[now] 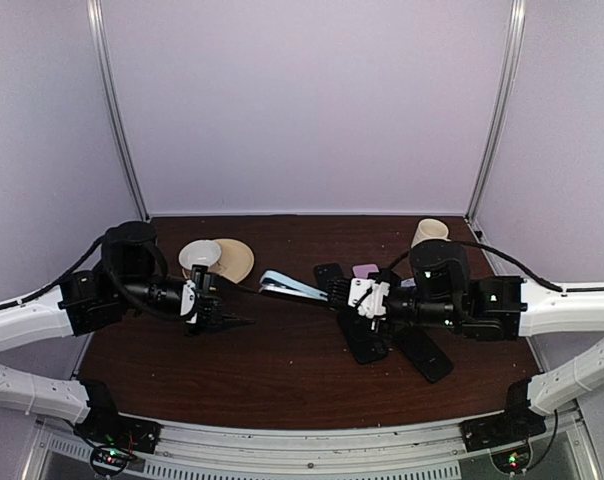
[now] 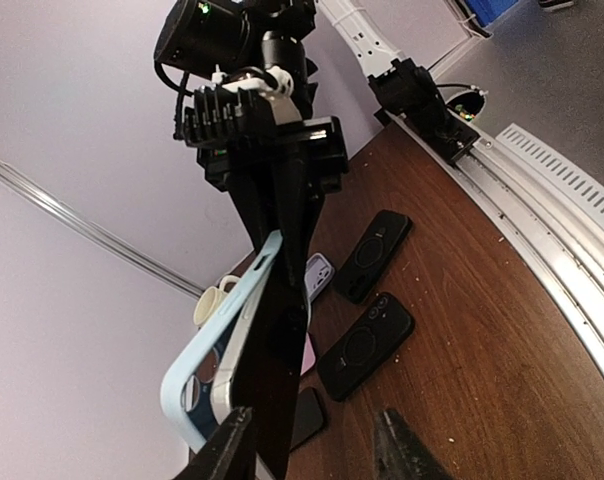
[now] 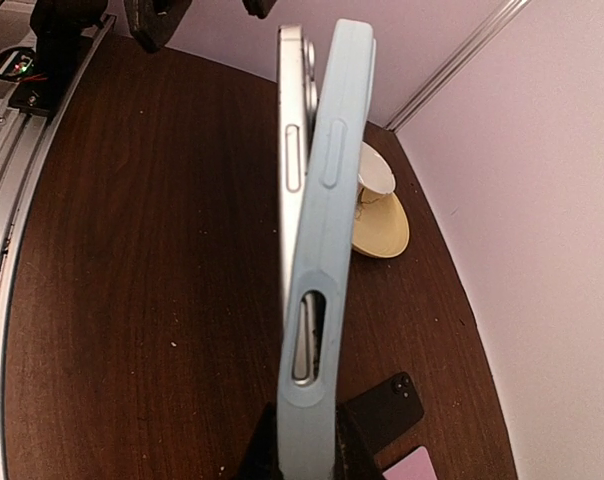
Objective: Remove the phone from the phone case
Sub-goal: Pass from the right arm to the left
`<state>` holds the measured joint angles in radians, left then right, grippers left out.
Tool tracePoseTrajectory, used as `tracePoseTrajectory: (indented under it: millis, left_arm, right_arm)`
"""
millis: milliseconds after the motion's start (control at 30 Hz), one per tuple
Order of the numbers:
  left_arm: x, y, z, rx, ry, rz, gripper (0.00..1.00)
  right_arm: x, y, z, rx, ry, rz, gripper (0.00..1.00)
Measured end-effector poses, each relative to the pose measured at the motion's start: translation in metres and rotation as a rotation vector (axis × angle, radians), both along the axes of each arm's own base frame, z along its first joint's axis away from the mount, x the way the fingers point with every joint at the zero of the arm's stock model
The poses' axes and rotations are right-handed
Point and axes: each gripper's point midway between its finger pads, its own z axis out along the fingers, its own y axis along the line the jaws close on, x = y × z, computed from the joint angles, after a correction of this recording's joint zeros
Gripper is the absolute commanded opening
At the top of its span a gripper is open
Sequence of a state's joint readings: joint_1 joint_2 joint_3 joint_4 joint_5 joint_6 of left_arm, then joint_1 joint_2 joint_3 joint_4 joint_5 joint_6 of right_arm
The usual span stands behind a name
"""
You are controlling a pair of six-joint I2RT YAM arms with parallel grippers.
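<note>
— Where is the phone case being held?
— The phone case (image 3: 320, 250) is being held on edge in the air above the table (image 1: 282, 385). Its near end is being clenched by the right gripper (image 3: 307, 445).
— And the phone?
— The phone (image 3: 290, 120) is being shown partly out. Its far end is standing apart from the case and its near end is sitting inside.
— The left gripper?
— The left gripper (image 2: 312, 455) is being seen with parted jaws. The phone's free end is lying beside one finger, clear of the other.
— Around them?
— Three black cases (image 2: 367, 345) are lying flat on the wood. A white bowl (image 1: 199, 253) is touching a tan plate (image 1: 237, 262).
</note>
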<state>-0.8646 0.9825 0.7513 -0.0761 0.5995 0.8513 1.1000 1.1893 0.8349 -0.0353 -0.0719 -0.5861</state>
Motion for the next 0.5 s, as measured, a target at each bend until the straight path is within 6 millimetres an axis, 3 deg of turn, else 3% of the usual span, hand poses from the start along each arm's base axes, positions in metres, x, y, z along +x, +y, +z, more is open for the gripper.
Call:
tracePoseTrajectory:
  millis: [500]
  left_arm:
    - [-0.0001,-0.0003,-0.0008,0.001,-0.002,-0.003,0.43]
  right_arm:
    - [-0.0069,0.0078,0.0064,0.005,-0.007,0.048,0.0]
